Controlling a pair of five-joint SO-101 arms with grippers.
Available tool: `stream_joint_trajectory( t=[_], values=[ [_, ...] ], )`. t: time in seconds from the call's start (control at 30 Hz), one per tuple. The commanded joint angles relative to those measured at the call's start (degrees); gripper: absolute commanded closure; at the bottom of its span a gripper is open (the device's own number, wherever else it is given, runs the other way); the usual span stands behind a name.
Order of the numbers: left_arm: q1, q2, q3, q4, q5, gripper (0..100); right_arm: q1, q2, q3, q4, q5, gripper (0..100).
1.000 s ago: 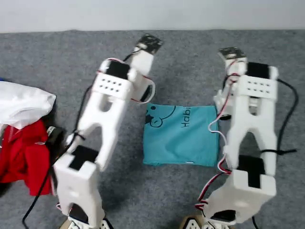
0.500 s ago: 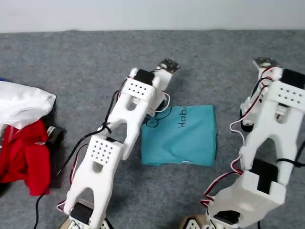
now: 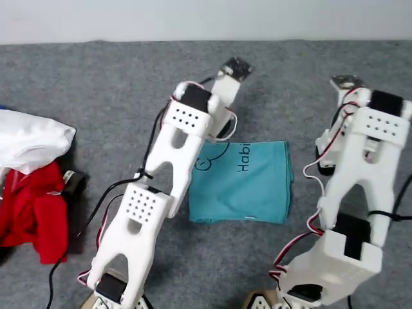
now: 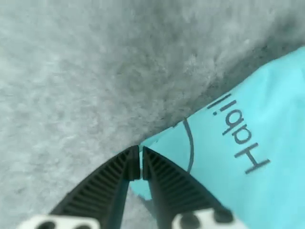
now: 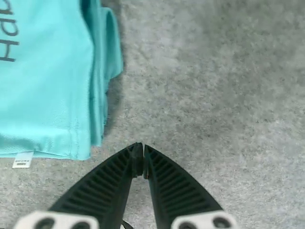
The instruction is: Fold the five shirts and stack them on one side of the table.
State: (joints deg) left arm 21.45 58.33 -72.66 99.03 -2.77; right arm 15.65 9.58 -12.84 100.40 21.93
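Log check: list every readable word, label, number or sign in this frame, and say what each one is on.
Dark lettering on the teal shirt: cut off at the fold, so no whole word can be read.
Curved line drawing beside it: artwork, not text.
White tag at the shirt's hem: too small to read.

Left pincer (image 4: 140, 156) and right pincer (image 5: 143, 153) are both closed, pointing downward.

Left edge of teal shirt (image 3: 248, 187) hidden under left arm (image 3: 170, 151). white shirt (image 3: 32, 145), red shirt (image 3: 35, 215): cut off at picture edge. dark item (image 3: 72, 187) beside red shirt: unidentifiable.
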Motion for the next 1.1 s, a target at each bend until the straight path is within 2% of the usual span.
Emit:
stream_joint_trajectory(
  t=[0.0,0.13,0.33,0.43,0.67,1.07],
  values=[
    [-2.1,-12.7,5.5,1.8,0.3,97,-3.2,-4.3,-2.9,2.2,0.4,97.1],
    [-7.2,-26.2,23.4,1.8,-4.5,97,-7.3,-4.3,-2.8,2.3,-0.4,84.7],
    [-15.5,-47.1,49.0,1.5,-8.3,97,-14.4,-3.6,-1.1,2.1,-15.7,67.4],
    [-20.2,-54.8,56.2,1.3,-8.4,97,-18.8,-2.9,2.2,-0.5,-19.5,65.2],
    [-28.7,-58.4,59.9,1.4,-8.4,97,-22.5,6.5,6.0,-10.8,-23.5,65.2],
    [-29.7,-58.2,60.0,1.3,-8.4,97,-24.3,23.8,5.6,-18.9,-25.1,66.1]
  ],
)
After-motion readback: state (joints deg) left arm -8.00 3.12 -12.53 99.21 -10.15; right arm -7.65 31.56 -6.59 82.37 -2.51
